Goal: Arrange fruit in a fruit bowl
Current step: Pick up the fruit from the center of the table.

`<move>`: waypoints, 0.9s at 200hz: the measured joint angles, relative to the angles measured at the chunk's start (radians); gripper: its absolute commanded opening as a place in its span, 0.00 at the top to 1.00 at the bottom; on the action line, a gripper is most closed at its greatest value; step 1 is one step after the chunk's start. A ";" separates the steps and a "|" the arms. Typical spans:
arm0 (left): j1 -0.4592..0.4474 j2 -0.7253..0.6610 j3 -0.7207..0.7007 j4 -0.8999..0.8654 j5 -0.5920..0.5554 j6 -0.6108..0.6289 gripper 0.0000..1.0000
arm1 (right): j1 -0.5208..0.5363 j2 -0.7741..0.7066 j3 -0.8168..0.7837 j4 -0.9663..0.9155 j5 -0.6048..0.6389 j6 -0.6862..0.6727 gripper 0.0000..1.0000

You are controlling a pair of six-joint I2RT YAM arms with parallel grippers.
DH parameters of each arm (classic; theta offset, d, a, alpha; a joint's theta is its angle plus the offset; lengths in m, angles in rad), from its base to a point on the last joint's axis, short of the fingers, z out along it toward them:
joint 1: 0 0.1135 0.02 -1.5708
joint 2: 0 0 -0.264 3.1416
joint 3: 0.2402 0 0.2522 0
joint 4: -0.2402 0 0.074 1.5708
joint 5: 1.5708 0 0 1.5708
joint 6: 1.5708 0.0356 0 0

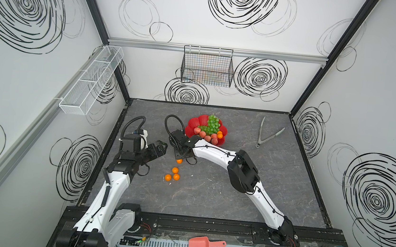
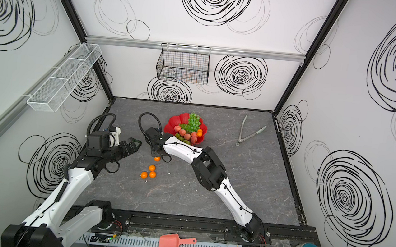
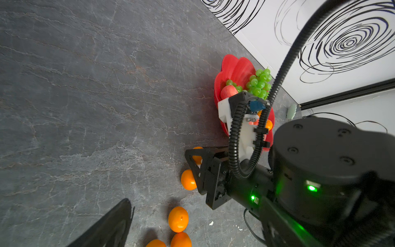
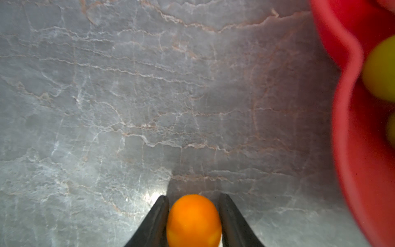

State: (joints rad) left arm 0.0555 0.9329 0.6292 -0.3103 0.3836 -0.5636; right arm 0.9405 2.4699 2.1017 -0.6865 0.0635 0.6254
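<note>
Where the right gripper [image 4: 193, 198] reaches down to the desk [image 1: 234, 194] a little left of its middle, its two dark fingers [image 4: 158, 216] press against either side of a tangerine [image 4: 193, 222]. This is a smooth, glossy orange ball with a paler patch low on its skin, and whether it rests on the desk or hangs just above it cannot be told. A second tangerine [image 1: 179, 161] lies on the desk just beside that gripper, partly hidden under it in both top views. Three loose tangerines [image 1: 175, 170] sit bunched close together a little nearer the desk's front edge. The fruit bowl [image 1: 193, 125], glossy red with a scalloped, petal-like rim, stands towards the far edge of the desk, about midway along it, near the right gripper but apart from it. In it a bunch of translucent green grapes [image 1: 211, 125] reaches up to the far rim, pink-red peaches [image 1: 197, 130] line the near side, further tangerines [image 1: 219, 135] sit at its right side, and olive-green pears [image 2: 179, 135] lie against the near rim. The left gripper [image 1: 161, 147] hovers over the desk near its left edge, tips pointing towards the right gripper, and whether its jaws stand apart or together cannot be told. Metal tongs [image 1: 265, 135] lie spread near the far right corner.
</note>
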 measured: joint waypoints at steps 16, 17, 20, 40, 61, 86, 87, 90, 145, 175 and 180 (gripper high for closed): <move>0.000 0.000 0.000 0.000 0.001 0.000 0.04 | 0.000 0.000 0.000 -0.001 0.000 0.000 0.59; 0.000 0.000 0.000 0.000 0.001 0.000 0.04 | 0.000 0.000 0.000 -0.002 0.000 0.000 0.59; 0.000 0.000 0.000 0.000 0.001 0.000 0.04 | -0.001 0.000 0.000 -0.002 0.000 0.000 0.59; 0.000 0.000 0.000 0.000 0.001 0.000 0.04 | -0.001 0.000 0.000 -0.003 0.000 0.000 0.61; 0.000 0.000 0.000 0.000 0.002 0.000 0.04 | -0.002 0.000 0.001 -0.004 -0.003 0.001 0.62; 0.000 0.000 0.000 0.003 0.002 0.000 0.04 | -0.007 0.000 0.001 -0.005 -0.015 0.000 0.64; 0.000 0.000 0.000 0.003 0.002 0.000 0.04 | -0.007 0.000 0.001 -0.005 -0.015 0.000 0.64; 0.000 0.000 0.000 0.003 0.002 0.000 0.04 | -0.008 0.000 0.001 -0.005 -0.016 0.000 0.64; -0.034 0.000 0.000 0.006 0.000 0.000 0.04 | -0.024 -0.043 -0.061 0.008 -0.034 -0.002 0.65; -0.064 0.000 0.002 0.006 -0.008 0.000 0.04 | -0.042 -0.115 -0.157 0.035 -0.054 -0.008 0.66; -0.069 0.000 0.003 0.006 -0.010 0.000 0.04 | -0.045 -0.128 -0.172 0.043 -0.057 -0.009 0.66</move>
State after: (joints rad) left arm -0.0139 0.9329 0.6319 -0.3038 0.3740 -0.5640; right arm 0.8955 2.3417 1.9301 -0.6437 0.0067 0.6167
